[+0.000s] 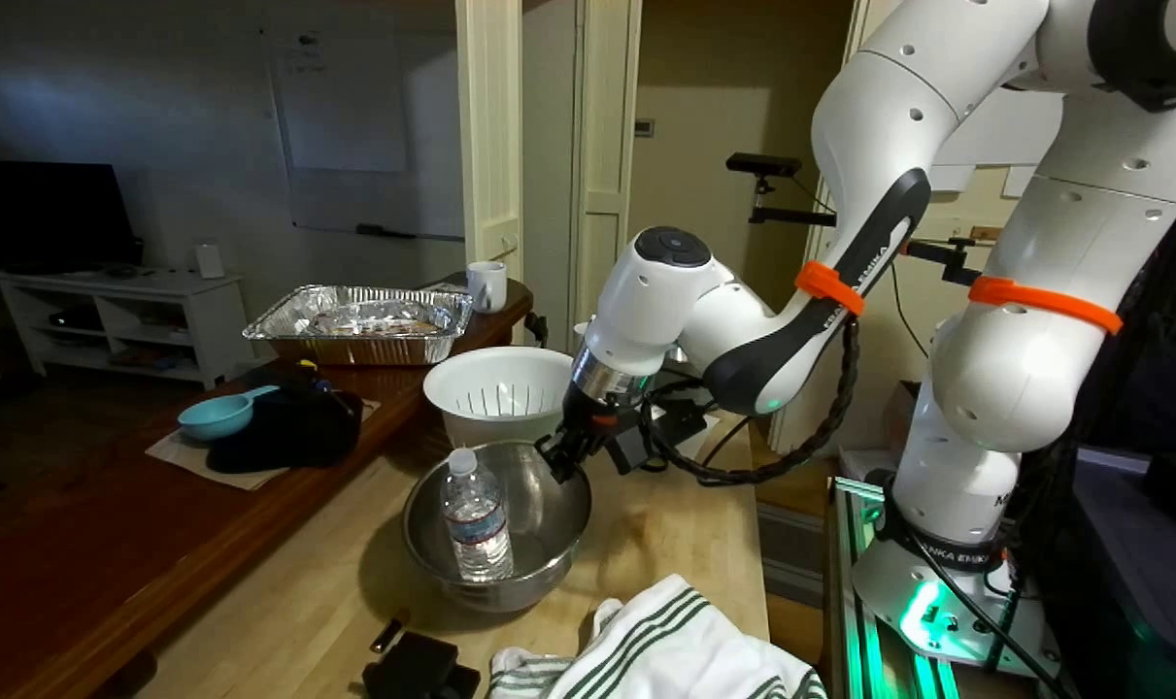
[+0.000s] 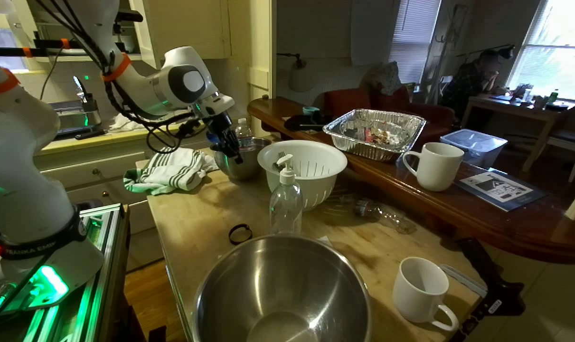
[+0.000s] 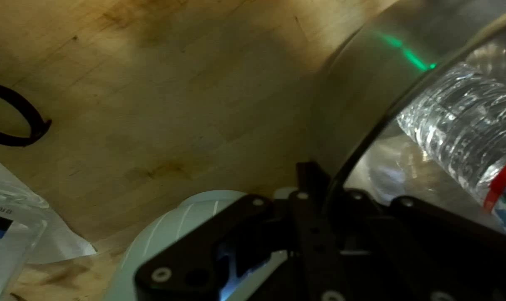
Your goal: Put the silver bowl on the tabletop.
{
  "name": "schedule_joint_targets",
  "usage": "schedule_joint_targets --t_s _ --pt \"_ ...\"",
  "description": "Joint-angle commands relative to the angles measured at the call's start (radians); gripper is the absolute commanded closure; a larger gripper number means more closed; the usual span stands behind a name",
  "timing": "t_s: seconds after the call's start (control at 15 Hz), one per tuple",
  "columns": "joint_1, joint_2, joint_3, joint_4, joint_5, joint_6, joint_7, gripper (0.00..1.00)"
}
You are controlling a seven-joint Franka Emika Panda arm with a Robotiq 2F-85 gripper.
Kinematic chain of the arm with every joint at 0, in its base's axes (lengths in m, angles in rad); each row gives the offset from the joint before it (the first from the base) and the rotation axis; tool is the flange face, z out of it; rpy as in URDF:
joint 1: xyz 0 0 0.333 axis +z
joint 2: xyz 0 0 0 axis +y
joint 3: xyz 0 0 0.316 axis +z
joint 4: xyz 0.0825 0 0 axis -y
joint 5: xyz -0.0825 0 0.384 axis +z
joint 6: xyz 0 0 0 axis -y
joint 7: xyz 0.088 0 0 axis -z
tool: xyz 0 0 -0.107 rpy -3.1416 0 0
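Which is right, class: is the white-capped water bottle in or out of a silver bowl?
In. An exterior view shows the water bottle leaning within a silver bowl; the wrist view shows it there too.

Two silver bowls (image 2: 250,167) (image 2: 282,294) are counted in an exterior view — beside a single white slotted bowl (image 2: 311,190). Two white mugs (image 2: 440,166) (image 2: 418,292) are seen there too, and three clear bottles (image 2: 243,128) (image 2: 384,213) (image 2: 286,209), one of them topped with a pump. Across the views one each is found — foil tray (image 2: 361,148), blue scoop (image 1: 220,417), black ring (image 3: 23,108), heap of striped cloth (image 2: 178,171), light wooden tabletop (image 1: 665,524) and gripper (image 3: 332,186).
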Motion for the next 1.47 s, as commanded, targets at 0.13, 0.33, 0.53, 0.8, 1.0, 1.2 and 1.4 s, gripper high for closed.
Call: schedule_joint_targets --t_s 0.13,0.33,0.53,0.8,1.0,1.2,1.4 --pt "-0.013 0.051 0.002 0.041 -0.021 0.053 0.025 0.98" --pt "-0.011 0.068 0.000 0.049 -0.018 0.059 0.024 0.95" --pt "-0.007 0.073 -0.002 0.054 -0.010 0.075 0.018 0.60" --pt "0.015 0.073 -0.002 0.064 0.048 0.042 -0.009 0.29" --pt "0.062 0.062 -0.002 0.057 0.169 -0.008 -0.075 0.07" --pt "0.112 0.011 0.004 0.045 0.274 -0.062 -0.129 0.00" --pt "0.175 -0.101 0.012 0.026 0.363 -0.238 -0.151 0.00"
